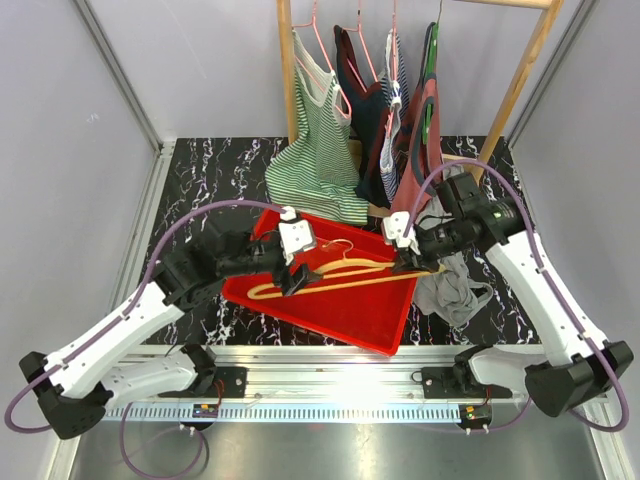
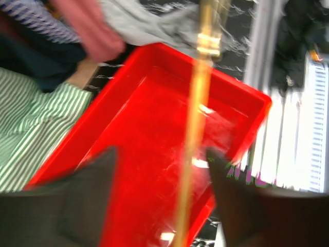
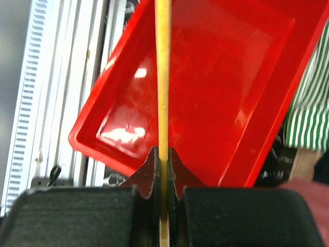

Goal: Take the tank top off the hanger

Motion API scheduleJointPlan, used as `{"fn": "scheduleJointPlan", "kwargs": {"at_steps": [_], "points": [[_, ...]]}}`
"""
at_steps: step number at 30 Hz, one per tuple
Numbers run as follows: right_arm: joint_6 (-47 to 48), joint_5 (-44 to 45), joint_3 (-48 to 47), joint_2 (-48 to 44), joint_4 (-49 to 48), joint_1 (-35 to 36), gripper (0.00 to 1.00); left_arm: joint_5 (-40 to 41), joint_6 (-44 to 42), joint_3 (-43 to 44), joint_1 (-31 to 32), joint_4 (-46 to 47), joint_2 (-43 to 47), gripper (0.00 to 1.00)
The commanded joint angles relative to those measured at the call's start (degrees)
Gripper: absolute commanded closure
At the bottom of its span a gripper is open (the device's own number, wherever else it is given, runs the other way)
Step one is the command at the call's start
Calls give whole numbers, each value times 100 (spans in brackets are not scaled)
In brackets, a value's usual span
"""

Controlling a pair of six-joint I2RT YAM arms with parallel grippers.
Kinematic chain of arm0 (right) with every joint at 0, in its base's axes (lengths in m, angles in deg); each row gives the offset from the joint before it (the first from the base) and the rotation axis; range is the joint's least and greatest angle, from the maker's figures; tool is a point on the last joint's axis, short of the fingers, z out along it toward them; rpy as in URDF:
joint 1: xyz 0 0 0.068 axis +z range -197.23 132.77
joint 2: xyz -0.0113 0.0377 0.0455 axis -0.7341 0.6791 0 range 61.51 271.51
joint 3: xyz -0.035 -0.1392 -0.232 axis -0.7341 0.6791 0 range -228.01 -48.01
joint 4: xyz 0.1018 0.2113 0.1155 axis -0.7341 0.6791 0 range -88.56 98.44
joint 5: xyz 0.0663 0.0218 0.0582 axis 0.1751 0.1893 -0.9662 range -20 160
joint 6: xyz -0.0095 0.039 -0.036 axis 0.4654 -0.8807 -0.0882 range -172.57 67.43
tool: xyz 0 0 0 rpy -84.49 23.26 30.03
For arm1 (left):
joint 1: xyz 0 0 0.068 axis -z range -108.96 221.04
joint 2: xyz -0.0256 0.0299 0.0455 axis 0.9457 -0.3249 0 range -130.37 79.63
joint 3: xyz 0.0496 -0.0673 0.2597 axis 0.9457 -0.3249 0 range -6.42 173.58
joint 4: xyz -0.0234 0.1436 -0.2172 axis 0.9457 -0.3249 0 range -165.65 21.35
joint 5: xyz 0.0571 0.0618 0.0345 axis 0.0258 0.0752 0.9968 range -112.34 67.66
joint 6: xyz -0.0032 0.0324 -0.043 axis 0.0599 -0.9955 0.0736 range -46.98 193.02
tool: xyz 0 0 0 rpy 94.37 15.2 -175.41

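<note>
Left gripper [image 1: 290,276], over left part of red tray [image 1: 345,312]: jaws wide, straddling bar of wooden hanger [image 1: 350,276], no contact seen. Hanger bare, held above tray middle. Right gripper [image 1: 405,262], over tray's right edge: jaws pinched tight on hanger end. Grey tank top [image 1: 455,288] crumpled on table [image 1: 200,170] just right of tray, looks already off. Advice: back left gripper clear without snagging bar; right gripper lowers hanger flat into tray, away from tank top.
</note>
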Motion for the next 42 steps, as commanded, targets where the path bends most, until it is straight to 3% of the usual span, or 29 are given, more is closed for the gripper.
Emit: {"fn": "scheduleJointPlan", "kwargs": {"at_steps": [1, 11, 16, 19, 24, 35, 39, 42], "points": [[18, 607, -84, -391, 633, -184, 100, 989, 157, -118, -40, 754, 480, 4], [-517, 1977, -31, -1921, 1109, -1607, 100, 2740, -45, -741, -49, 1518, 1702, 1], [-876, 2505, -671, -2484, 1653, -2206, 100, 3329, -46, -1172, -57, 2002, 2019, 1], [-1150, 3253, -910, -2598, 1979, -2502, 100, 3295, -89, -1251, -57, 2169, 2055, 1], [-1300, 3096, -568, -3116, 1822, -3049, 100, 3199, -168, -1225, -66, 2223, 1809, 1], [-1757, 2744, -735, -3495, 1523, -4078, 100, 3251, -239, -1506, -66, 2275, 1914, 1], [-2115, 3208, -585, -3434, 1146, -4113, 100, 3242, -256, -1524, -75, 2258, 1896, 1], [-2510, 3491, -602, -3294, 340, -4105, 100, 3242, -213, -1577, -75, 2258, 1949, 1]]}}
